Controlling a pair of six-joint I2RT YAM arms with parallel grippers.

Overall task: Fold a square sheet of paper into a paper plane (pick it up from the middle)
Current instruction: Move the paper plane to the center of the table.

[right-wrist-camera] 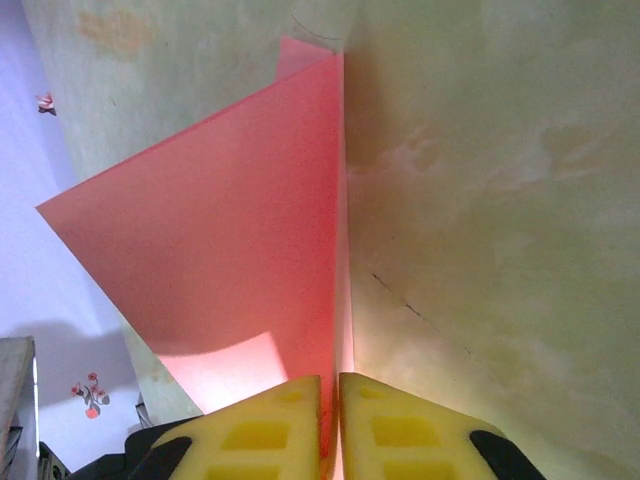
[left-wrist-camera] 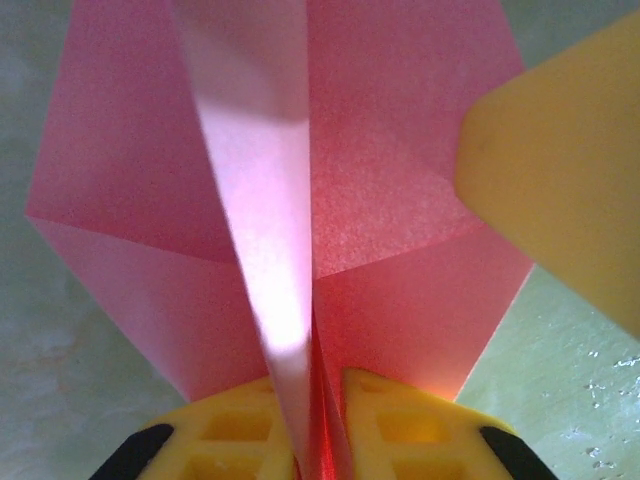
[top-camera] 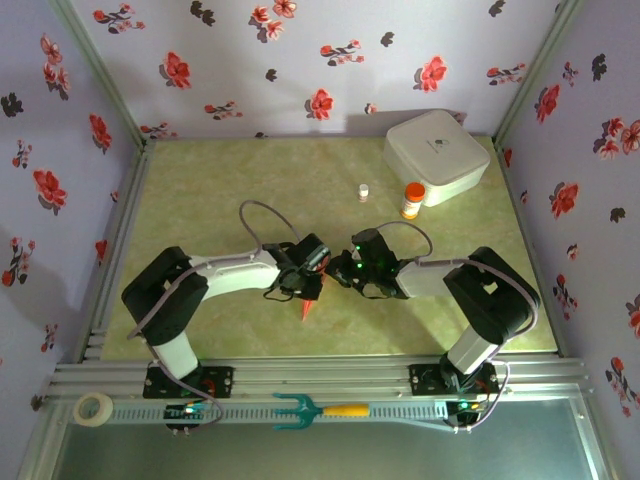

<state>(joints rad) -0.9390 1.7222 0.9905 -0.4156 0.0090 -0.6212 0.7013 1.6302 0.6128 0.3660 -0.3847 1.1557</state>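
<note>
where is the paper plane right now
Mid-table in the top view, the paper plane is held by the left gripper and right gripper, tip pointing toward the near edge.

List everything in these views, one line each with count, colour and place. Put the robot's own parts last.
paper plane: 1, salmon pink, part-folded, at the table's middle between the two grippers
white box: 1, white, rounded, far right corner of the table
bottle: 1, orange cap, just in front of the white box
vial: 1, small, white, left of the bottle
fork: 1, teal with orange handle, on the near rail between the arm bases
tape roll: 1, pale, left end of the near rail
table: 1, mottled green
walls: 3, lilac with red and dark flowers
left gripper: 1, yellow fingers, pinching the plane's centre crease
right gripper: 1, yellow fingers, pinching the paper's edge
</note>
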